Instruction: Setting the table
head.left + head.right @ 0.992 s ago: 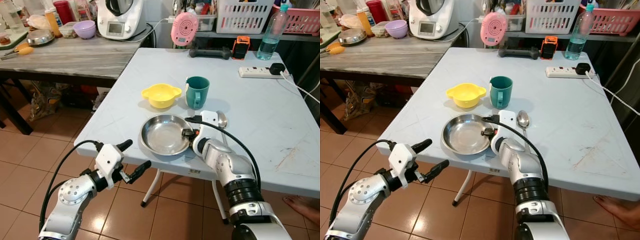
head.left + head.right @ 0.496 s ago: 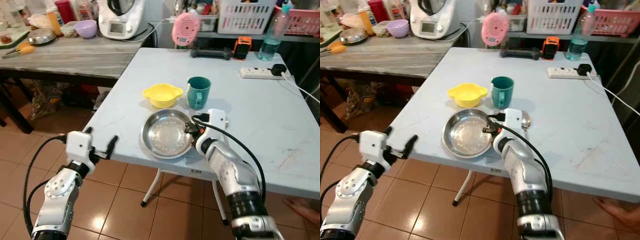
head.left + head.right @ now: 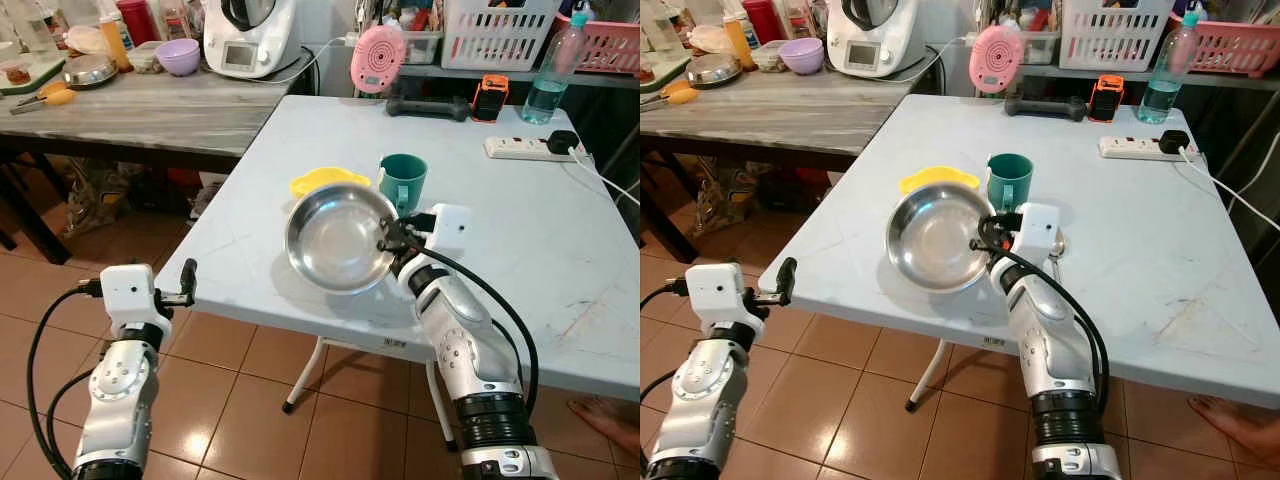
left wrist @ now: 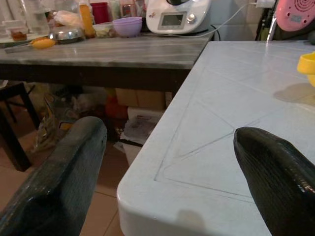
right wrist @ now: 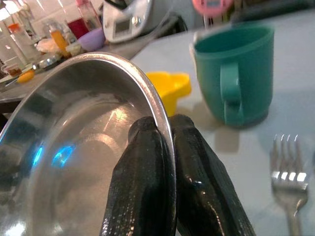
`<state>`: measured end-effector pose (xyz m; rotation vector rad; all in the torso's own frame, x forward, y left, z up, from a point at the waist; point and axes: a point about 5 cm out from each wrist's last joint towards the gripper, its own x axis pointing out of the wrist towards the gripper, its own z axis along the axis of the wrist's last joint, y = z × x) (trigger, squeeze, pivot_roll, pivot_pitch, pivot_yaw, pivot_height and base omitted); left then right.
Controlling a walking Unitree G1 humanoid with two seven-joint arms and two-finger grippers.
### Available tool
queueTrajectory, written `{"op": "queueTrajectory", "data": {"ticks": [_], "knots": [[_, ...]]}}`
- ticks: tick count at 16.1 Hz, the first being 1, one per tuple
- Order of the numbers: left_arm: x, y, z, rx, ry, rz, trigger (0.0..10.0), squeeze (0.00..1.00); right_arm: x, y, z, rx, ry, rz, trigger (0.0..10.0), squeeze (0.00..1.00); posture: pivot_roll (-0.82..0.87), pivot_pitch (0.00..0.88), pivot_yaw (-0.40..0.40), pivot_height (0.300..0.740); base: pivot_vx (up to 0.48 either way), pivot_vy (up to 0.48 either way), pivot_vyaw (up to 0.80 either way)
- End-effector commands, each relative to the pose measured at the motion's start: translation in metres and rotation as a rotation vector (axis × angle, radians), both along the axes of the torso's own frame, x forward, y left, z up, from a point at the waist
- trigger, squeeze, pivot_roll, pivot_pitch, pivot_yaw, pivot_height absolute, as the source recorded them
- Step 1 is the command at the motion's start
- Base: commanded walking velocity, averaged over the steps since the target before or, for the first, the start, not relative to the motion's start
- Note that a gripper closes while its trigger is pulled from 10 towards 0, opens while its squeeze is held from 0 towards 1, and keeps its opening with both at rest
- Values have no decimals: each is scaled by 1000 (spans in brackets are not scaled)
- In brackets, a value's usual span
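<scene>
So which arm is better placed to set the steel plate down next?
Right. The right gripper is clamped on the rim of the steel plate, tilted above the table. The left gripper hangs open beside the table's edge.

Water bottle (image 3: 553, 62), power strip (image 3: 530, 148), perhaps dumbbell (image 3: 428, 106).

This is a lived-in home kitchen or dining corner. A pale plastic folding table (image 3: 520, 215) stands on terracotta floor tiles (image 3: 250, 400), beside a wood-topped counter (image 3: 150, 105) holding a white kitchen machine (image 3: 250, 35), a purple bowl (image 3: 180, 55), a steel pot (image 3: 82, 70) and sauce bottles (image 3: 122, 20). Behind the table, a shelf carries white and pink laundry-style baskets (image 3: 500, 30), and a water bottle (image 3: 555, 62) and a power strip (image 3: 530, 148) rest near the table's far edge. A person's bare foot (image 3: 605, 415) shows on the floor.
</scene>
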<state>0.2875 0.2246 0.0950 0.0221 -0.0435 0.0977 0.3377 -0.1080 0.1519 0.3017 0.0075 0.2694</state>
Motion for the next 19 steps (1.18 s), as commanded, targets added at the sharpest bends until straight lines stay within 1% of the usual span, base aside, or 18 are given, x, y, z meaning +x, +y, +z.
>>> {"op": "queueTrajectory", "data": {"ticks": [1,2,5,9,13,19], "knots": [[0,2,-1,6,4,20,10000,0,-2,3,12,-46,-84,7,10000,0,-129,0,53,740,0,0,0],[-1,2,-2,4,7,25,10000,0,-3,2,12,-64,-94,8,10000,0,-129,0,53,740,0,0,0],[-3,2,-6,-20,21,43,10000,0,-4,-3,8,-56,-75,-9,10000,0,-130,0,53,740,0,0,-160],[0,-1,-5,-30,19,29,10000,0,-3,1,9,-74,-95,1,10000,0,-132,0,52,740,0,0,0],[1,-2,-5,-43,18,19,10000,0,-3,2,9,-86,-100,12,10000,0,-131,0,46,740,0,273,0],[2,-3,-5,-39,22,2,10000,0,-4,4,7,-96,-102,16,10000,0,-137,0,50,740,0,342,0]]}}
